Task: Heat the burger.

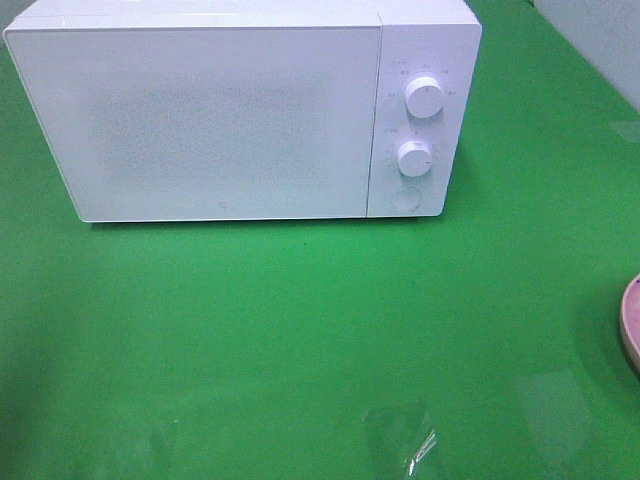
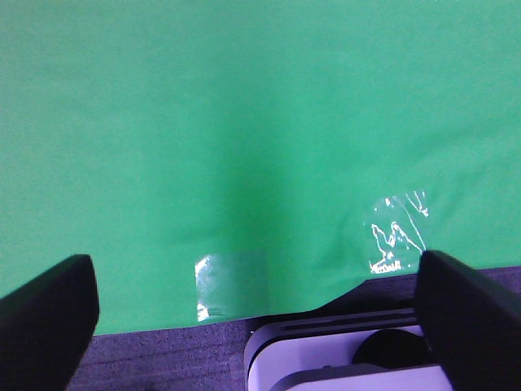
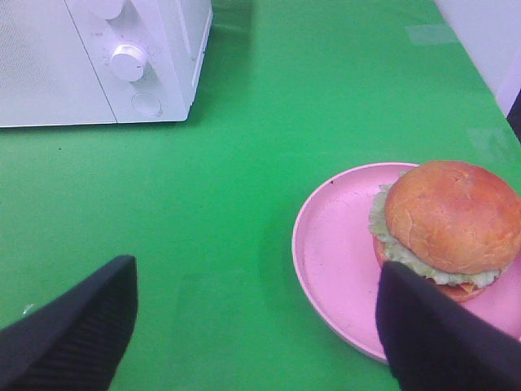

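Observation:
The burger (image 3: pixel 452 224), with an orange-brown domed bun and green lettuce at its edge, sits on a pink round plate (image 3: pixel 334 252) in the right wrist view. My right gripper (image 3: pixel 256 326) hangs open above the green cloth just short of the plate, and one finger (image 3: pixel 440 342) overlaps the plate's near rim. Nothing is between its fingers. In the high view only a sliver of the plate (image 1: pixel 631 325) shows at the right edge; the burger and both grippers are out of that view. My left gripper (image 2: pixel 260 314) is open and empty over the cloth's front edge.
A white microwave (image 1: pixel 240 110) stands at the back of the table with its door shut, two knobs (image 1: pixel 425 97) and a round button on its right panel. Clear tape patches (image 1: pixel 400 435) hold the green cloth near the front edge. A white robot base (image 2: pixel 342 358) shows below the left gripper.

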You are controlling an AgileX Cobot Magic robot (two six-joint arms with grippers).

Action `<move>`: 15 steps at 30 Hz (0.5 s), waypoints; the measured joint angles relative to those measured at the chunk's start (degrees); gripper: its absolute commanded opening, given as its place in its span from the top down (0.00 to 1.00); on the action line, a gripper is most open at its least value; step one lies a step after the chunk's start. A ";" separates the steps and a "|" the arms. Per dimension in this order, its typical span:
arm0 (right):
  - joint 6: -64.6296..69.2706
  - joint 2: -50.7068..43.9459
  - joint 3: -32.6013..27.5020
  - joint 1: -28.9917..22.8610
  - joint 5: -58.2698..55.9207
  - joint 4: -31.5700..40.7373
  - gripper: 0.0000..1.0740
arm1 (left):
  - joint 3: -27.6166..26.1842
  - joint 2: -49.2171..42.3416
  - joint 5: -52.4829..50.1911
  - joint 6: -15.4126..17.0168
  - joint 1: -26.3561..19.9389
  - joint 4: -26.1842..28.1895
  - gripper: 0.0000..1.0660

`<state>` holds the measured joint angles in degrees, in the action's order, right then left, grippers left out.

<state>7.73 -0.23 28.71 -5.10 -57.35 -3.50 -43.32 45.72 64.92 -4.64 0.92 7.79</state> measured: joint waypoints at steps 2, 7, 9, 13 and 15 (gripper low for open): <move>0.00 0.00 0.00 0.00 0.00 0.00 0.29 | 1.66 -2.92 -0.69 0.00 0.00 0.00 0.08; 0.00 0.00 0.00 0.00 0.00 0.00 0.29 | 4.81 -8.65 -1.60 -0.06 0.00 -0.34 0.08; 0.00 0.00 0.00 0.00 0.00 0.00 0.29 | 6.47 -11.46 -2.12 -0.06 0.00 -0.63 0.08; 0.00 0.00 0.00 0.00 0.00 0.00 0.29 | 9.97 -16.21 -2.58 -0.06 0.00 -0.63 0.08; 0.00 0.00 0.00 0.00 0.00 0.00 0.29 | 12.26 -20.11 -2.75 0.34 0.00 -0.63 0.08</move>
<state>7.73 -0.23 28.71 -5.10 -57.35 -3.50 -31.05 25.61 62.17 -4.30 0.92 7.16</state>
